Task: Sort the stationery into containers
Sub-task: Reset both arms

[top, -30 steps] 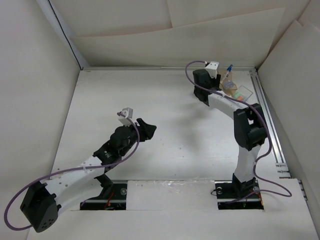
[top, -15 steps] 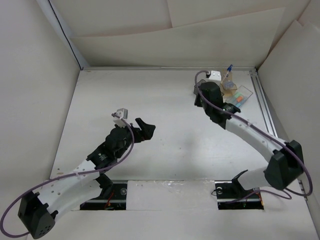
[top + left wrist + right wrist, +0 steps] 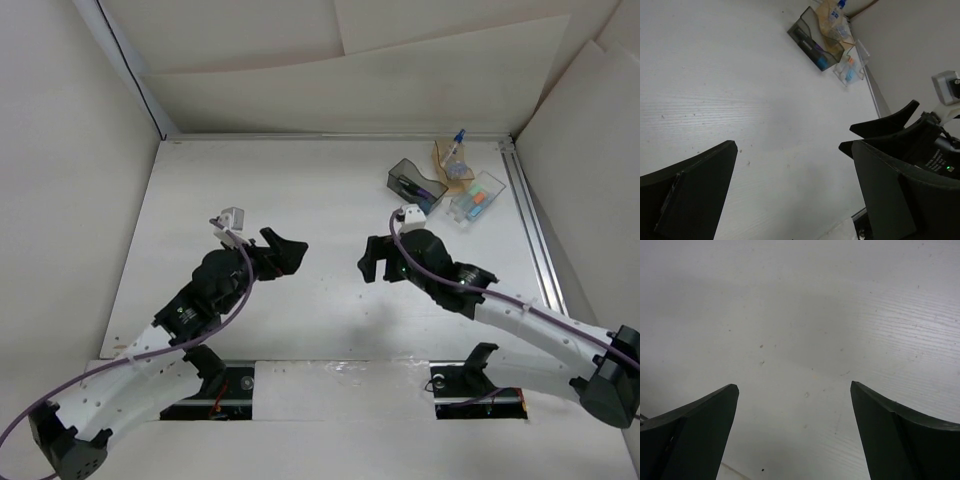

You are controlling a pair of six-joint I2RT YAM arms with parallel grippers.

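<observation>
Three containers stand at the back right. The smoky dark grey bin [image 3: 401,169] holds black and purple markers [image 3: 421,186]. From the tan-amber bin [image 3: 447,156] a clear blue-tipped pen [image 3: 458,137] sticks up. Orange and light-blue markers [image 3: 474,203] lie in the clear bin [image 3: 490,184]. The left wrist view shows the same bins far off: grey [image 3: 809,46], tan [image 3: 832,22], clear [image 3: 856,64]. My left gripper [image 3: 284,252] [image 3: 794,146] is open over bare table at mid-left. Facing it, at mid-table, my right gripper [image 3: 369,262] [image 3: 793,386] is open with nothing in it.
White walls close in the table on the left, back and right. A metal rail [image 3: 530,225] runs along the right edge beside the bins. The right arm's fingers [image 3: 885,127] show in the left wrist view.
The right arm has pulled back from the bins at the back right to mid-table and stretched out low. The left gripper shifted slightly and is higher.
</observation>
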